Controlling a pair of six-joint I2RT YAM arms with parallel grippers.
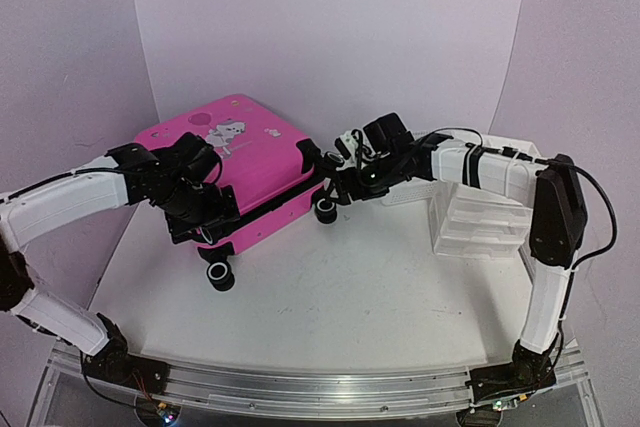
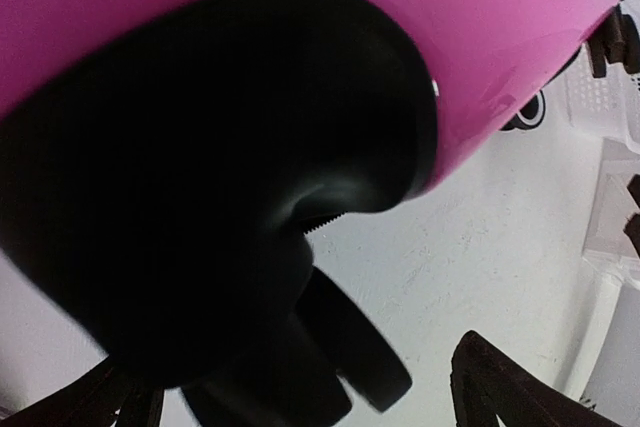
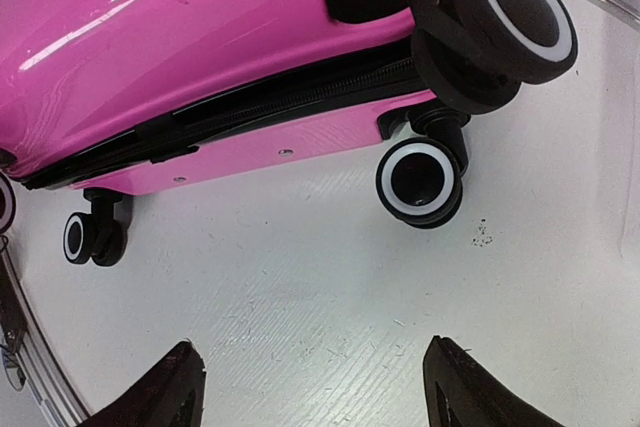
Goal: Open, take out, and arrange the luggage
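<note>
The hot-pink luggage (image 1: 235, 162) lies flat on the white table, printed side up, its lid down on the base. Its black zipper trim (image 3: 250, 102) and black wheels (image 3: 420, 179) show in the right wrist view. My left gripper (image 1: 205, 217) is open at the near-left corner. In the left wrist view (image 2: 310, 397) a caster wheel (image 2: 350, 347) sits between the spread fingers, and the pink shell (image 2: 480, 17) fills the top. My right gripper (image 1: 335, 187) is open and empty beside the right corner's wheels, over bare table in its own view (image 3: 315, 387).
A white plastic drawer organizer (image 1: 480, 212) stands right of the luggage, under my right arm. It also shows at the right edge of the left wrist view (image 2: 610, 217). A loose-looking wheel (image 1: 220, 275) sticks out at the luggage's near corner. Purple backdrop walls close off the back.
</note>
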